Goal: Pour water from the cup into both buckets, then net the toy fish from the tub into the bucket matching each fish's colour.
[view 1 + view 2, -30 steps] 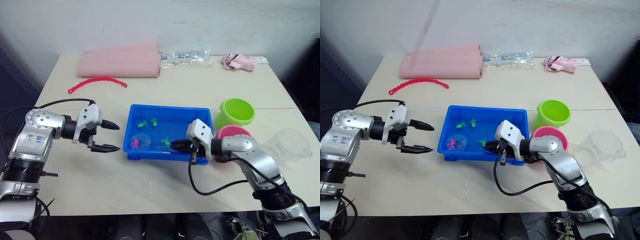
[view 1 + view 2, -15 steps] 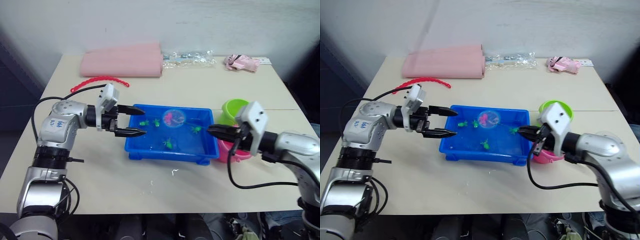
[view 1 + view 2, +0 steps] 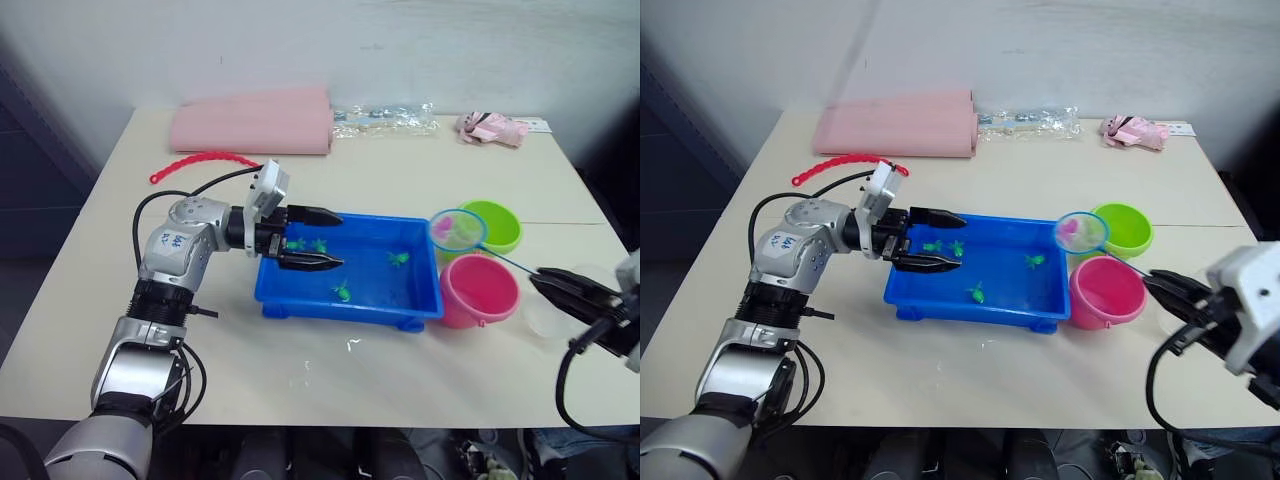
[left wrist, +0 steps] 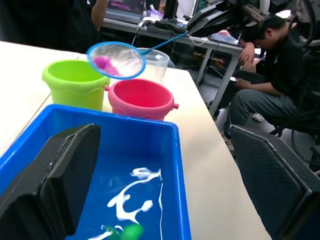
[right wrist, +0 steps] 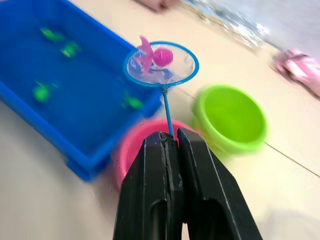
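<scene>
Above the tub's (image 3: 350,270) right end | net (image 3: 458,229) with pink fish (image 5: 156,56) now lifted out, near pink bucket (image 3: 480,290) | right fingers (image 5: 170,165) pinch handle | left fingers (image 3: 315,238) spread wide, moved over tub | tip-in next

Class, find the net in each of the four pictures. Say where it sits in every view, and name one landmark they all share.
Left eye view: the net hangs between the tub and the green bucket.
Right eye view: the hoop is beside the green bucket, above the pink bucket.
Left wrist view: the hoop hangs over both buckets.
Right wrist view: the hoop stands beyond the right gripper.
Shared landmark: the green bucket.
</scene>
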Action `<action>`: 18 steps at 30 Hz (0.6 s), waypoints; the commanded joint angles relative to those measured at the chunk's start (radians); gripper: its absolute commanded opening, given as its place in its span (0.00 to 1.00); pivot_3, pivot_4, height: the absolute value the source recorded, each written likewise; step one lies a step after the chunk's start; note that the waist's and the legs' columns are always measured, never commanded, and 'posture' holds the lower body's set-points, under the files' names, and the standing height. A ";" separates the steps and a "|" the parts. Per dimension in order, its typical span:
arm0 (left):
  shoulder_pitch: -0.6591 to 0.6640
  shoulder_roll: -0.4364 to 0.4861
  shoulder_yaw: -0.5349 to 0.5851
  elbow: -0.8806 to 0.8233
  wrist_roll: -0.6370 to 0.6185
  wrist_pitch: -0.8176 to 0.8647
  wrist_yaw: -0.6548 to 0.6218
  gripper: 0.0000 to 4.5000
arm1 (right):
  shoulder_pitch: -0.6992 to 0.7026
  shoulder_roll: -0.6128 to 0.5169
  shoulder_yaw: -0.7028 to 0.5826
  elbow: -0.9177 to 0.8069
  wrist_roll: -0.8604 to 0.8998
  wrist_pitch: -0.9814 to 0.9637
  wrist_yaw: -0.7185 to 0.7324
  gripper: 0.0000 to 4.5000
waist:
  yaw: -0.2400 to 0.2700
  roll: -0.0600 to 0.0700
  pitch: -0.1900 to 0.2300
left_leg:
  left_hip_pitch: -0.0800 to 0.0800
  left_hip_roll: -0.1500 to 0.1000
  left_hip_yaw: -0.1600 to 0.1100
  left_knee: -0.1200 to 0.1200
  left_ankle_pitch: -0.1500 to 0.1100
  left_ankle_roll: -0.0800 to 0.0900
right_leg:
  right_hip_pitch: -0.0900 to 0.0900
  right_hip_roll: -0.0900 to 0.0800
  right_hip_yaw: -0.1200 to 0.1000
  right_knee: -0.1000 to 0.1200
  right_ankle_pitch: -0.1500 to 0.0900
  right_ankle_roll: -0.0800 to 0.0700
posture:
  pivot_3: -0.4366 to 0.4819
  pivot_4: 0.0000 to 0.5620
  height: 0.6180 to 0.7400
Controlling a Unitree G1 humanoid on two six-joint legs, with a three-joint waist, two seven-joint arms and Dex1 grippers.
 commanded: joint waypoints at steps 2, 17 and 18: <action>-0.023 -0.011 -0.022 0.022 0.020 -0.049 -0.030 0.99 | 0.152 -0.008 -0.053 0.013 -0.233 -0.308 0.046 0.00 | -0.004 0.000 0.000 | 0.001 0.000 0.001 0.000 0.000 0.000 | 0.000 0.000 0.001 0.000 0.000 0.000 | 0.48 0.27 0.98; -0.071 -0.010 -0.023 0.113 0.062 -0.125 -0.064 0.99 | 0.326 -0.040 -0.001 0.370 -1.107 -1.561 -0.287 0.00 | -0.003 0.000 0.000 | 0.002 0.000 0.001 0.001 0.001 -0.002 | 0.000 0.000 0.002 -0.003 0.000 0.000 | 0.48 0.27 0.98; -0.073 -0.010 -0.022 0.118 0.064 -0.128 -0.064 0.99 | 0.327 -0.037 -0.007 0.385 -1.129 -1.593 -0.310 0.00 | -0.004 0.000 0.000 | 0.002 0.000 0.001 0.001 0.001 -0.002 | 0.000 0.000 0.002 -0.003 0.000 0.000 | 0.48 0.27 0.98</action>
